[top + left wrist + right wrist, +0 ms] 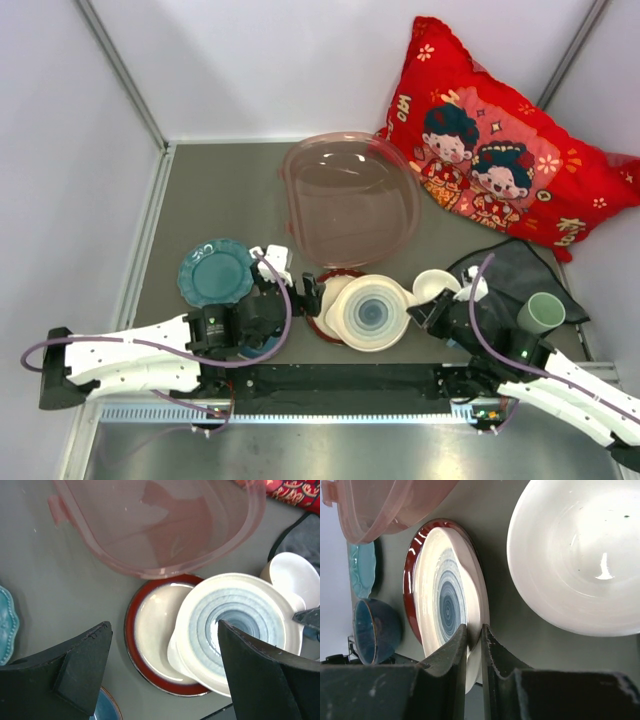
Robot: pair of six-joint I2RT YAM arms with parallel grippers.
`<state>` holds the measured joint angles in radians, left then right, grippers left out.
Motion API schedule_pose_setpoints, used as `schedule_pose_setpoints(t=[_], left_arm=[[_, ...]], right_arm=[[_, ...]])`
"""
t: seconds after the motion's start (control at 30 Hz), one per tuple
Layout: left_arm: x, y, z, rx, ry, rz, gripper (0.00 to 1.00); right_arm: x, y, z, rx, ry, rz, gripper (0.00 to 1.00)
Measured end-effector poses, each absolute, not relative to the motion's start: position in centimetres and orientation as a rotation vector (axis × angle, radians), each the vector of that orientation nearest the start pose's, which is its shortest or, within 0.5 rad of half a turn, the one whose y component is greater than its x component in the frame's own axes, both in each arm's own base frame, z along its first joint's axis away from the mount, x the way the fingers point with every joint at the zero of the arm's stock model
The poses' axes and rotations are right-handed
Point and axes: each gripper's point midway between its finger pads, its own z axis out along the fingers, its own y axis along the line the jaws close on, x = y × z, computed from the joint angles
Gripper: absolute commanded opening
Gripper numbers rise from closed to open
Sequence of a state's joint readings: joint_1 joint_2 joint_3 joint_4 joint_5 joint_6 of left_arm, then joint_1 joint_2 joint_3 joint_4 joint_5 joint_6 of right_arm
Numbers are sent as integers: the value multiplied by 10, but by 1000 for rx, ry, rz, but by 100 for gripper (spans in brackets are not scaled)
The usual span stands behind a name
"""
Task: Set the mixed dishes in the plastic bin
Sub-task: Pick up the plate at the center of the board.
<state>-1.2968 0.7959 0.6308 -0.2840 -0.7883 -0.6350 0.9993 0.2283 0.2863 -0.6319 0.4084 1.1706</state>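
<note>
Though cluttered, grey table [210, 190]; walls [260, 60] (white)

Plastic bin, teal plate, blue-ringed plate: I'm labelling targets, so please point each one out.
plastic bin [350, 200]: top external view, bare floor of the basin.
teal scalloped plate [216, 272]: top external view, centre of its face.
blue-ringed white plate [240, 622]: left wrist view, blue rings at its centre.

The top view looks steeply down from behind; both wrist views look closely at the blue-ringed plate [235, 605].
</note>
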Motion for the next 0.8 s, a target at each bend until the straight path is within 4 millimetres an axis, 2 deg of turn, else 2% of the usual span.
schedule_pose_setpoints(t=[0.33, 0.8], left_arm=[[165, -235, 164, 133, 1974, -590, 91], [157, -252, 142, 121, 2002, -698, 92]], right_arm=[[139, 139, 105, 477, 2108, 867, 0], [136, 129, 104, 515, 2094, 863, 0]])
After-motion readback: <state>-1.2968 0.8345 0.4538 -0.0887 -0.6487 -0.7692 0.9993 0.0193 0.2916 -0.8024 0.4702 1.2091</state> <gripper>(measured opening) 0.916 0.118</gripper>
